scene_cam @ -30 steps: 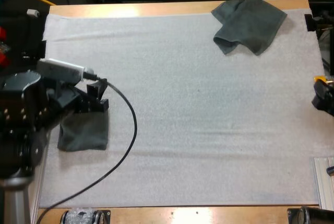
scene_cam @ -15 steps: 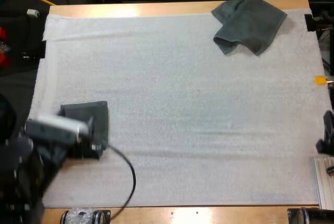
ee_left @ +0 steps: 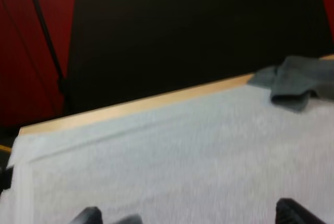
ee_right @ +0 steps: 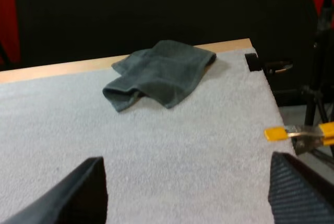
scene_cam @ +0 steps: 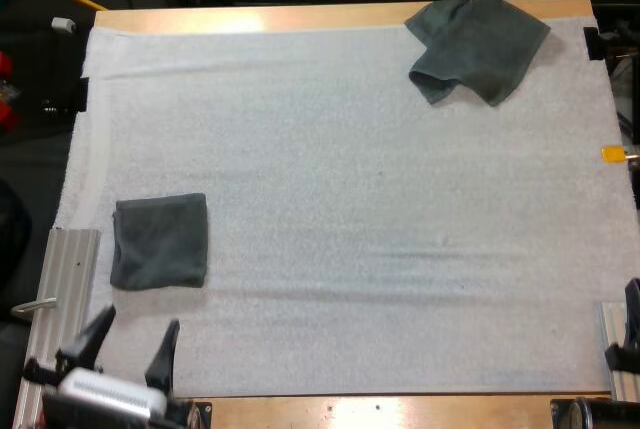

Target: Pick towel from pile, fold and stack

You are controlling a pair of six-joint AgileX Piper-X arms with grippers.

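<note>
A folded dark grey-green towel (scene_cam: 160, 241) lies flat on the left side of the white mat (scene_cam: 350, 199). A crumpled towel (scene_cam: 477, 47) of the same colour sits at the far right corner, also seen as the crumpled towel (ee_left: 297, 80) and the crumpled towel (ee_right: 162, 72) in the wrist views. My left gripper (scene_cam: 130, 344) is at the mat's near left corner, nearer than the folded towel, open and holding nothing (ee_left: 190, 216). My right gripper (ee_right: 182, 195) is open too, far back from the crumpled towel, at the table's right edge (scene_cam: 632, 334).
A metal rail (scene_cam: 65, 274) lies along the mat's left edge and another metal rail (scene_cam: 615, 349) stands at the near right. A black clamp (scene_cam: 592, 41) sits at the far right edge. The wooden table rim (scene_cam: 250, 17) borders the far side.
My left arm has drawn back from the folded towel to the near left corner, leaving the towel uncovered. My right arm has slid nearer along the right edge.
</note>
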